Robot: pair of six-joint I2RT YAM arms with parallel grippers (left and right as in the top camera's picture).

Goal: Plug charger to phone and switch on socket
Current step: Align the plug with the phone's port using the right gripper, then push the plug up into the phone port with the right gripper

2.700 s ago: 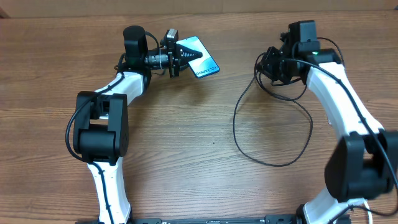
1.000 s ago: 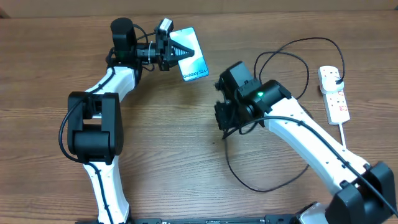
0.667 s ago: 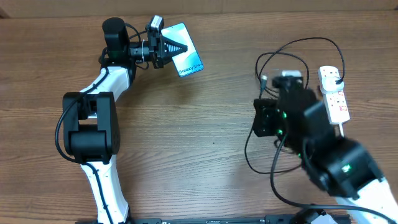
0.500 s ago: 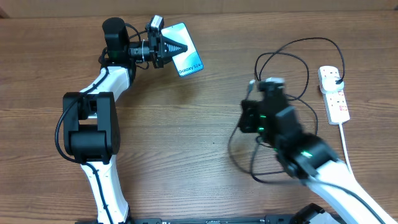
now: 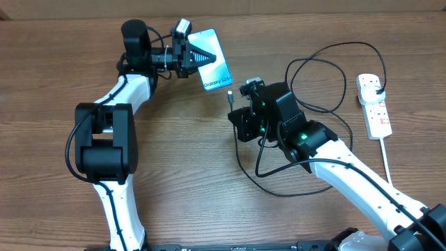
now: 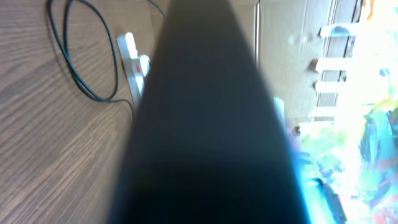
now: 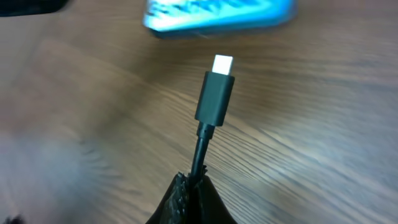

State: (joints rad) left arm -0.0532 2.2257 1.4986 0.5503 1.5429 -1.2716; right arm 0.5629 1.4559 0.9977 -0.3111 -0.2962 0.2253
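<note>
The phone [image 5: 214, 62] with its light blue screen is held at its left edge by my left gripper [image 5: 197, 58], tilted above the table at the back. In the left wrist view the phone's dark edge [image 6: 205, 124] fills the middle of the frame. My right gripper [image 5: 235, 106] is shut on the black charger cable [image 7: 200, 152] just behind its connector tip [image 7: 216, 90], which points at the phone's lower end [image 7: 217, 14] a short way off. The cable [image 5: 327, 77] loops back to its plug in the white socket [image 5: 373, 106] at the right.
The socket's thick white cord [image 5: 387, 167] runs toward the front right. Cable loops [image 5: 279, 183] lie on the wooden table under my right arm. The socket and a cable loop also show in the left wrist view [image 6: 134, 59].
My right gripper carried the connector tip left toward the phone. My left gripper shifted the phone slightly right.
</note>
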